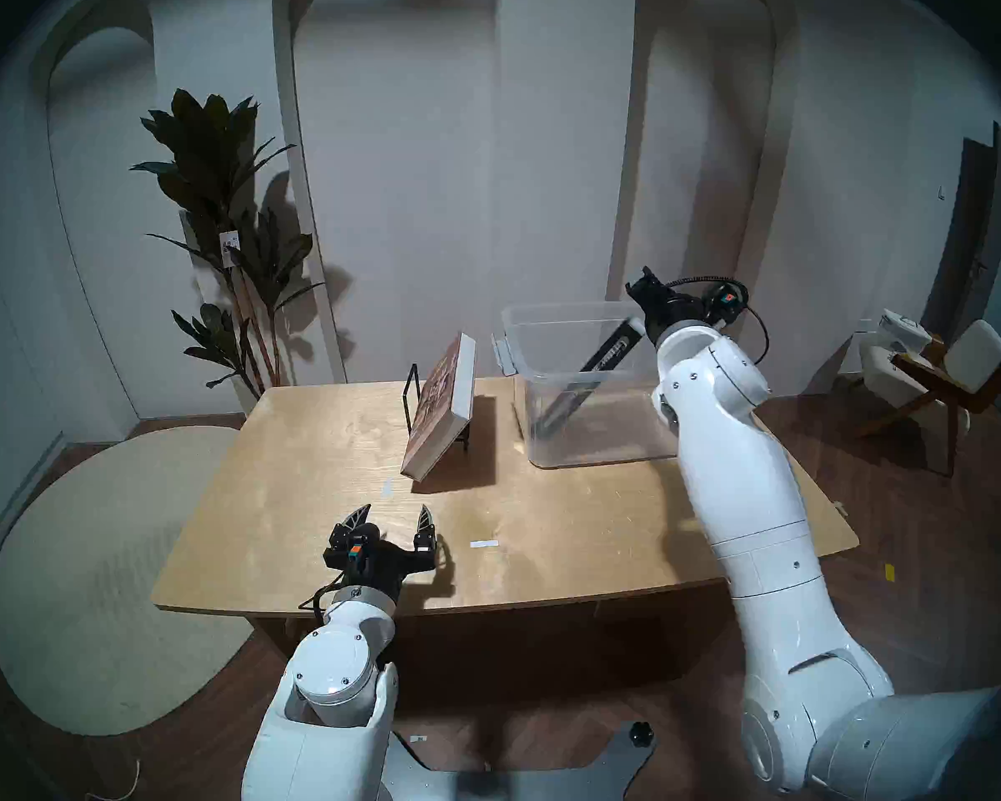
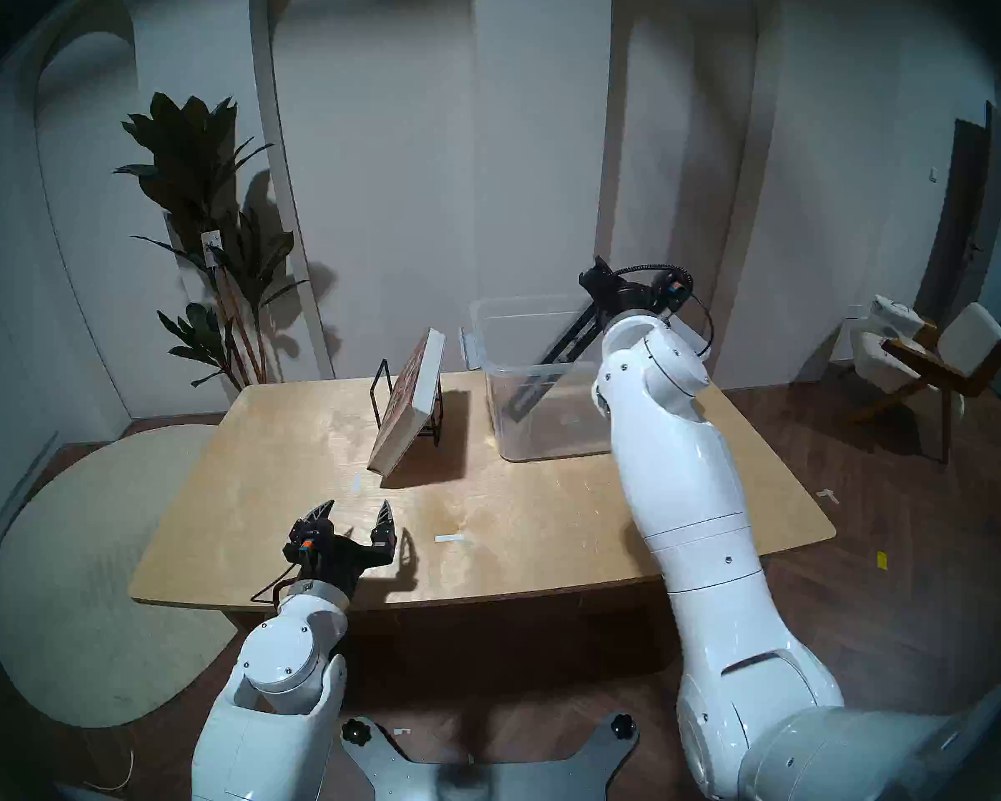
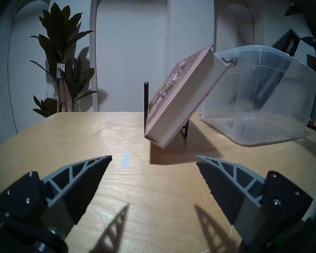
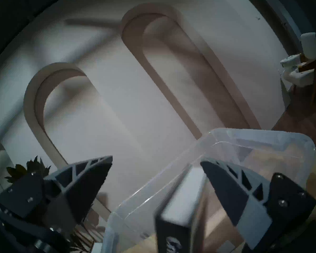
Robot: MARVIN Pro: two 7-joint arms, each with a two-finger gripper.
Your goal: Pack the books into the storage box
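The reddish-brown book (image 1: pixel 437 407) leans tilted on the black wire rack (image 1: pixel 410 395) at mid-table; it also shows in the left wrist view (image 3: pixel 175 101). The black book (image 1: pixel 596 372) stands slanted inside the clear storage box (image 1: pixel 556 309), with its top clear of the right rim. My right gripper (image 1: pixel 638 282) is open just above that top end; in the right wrist view (image 4: pixel 156 160) the black book (image 4: pixel 173 228) lies below the spread fingers, not held. My left gripper (image 1: pixel 394 514) is open and empty, low over the table in front of the reddish-brown book.
The wooden table (image 1: pixel 544 522) carries two white tape strips (image 1: pixel 484 544). A potted plant (image 1: pixel 226 233) stands behind the table's left corner. A chair (image 1: pixel 937 372) stands at the far right and a pale round rug (image 1: pixel 99 580) lies on the floor at the left.
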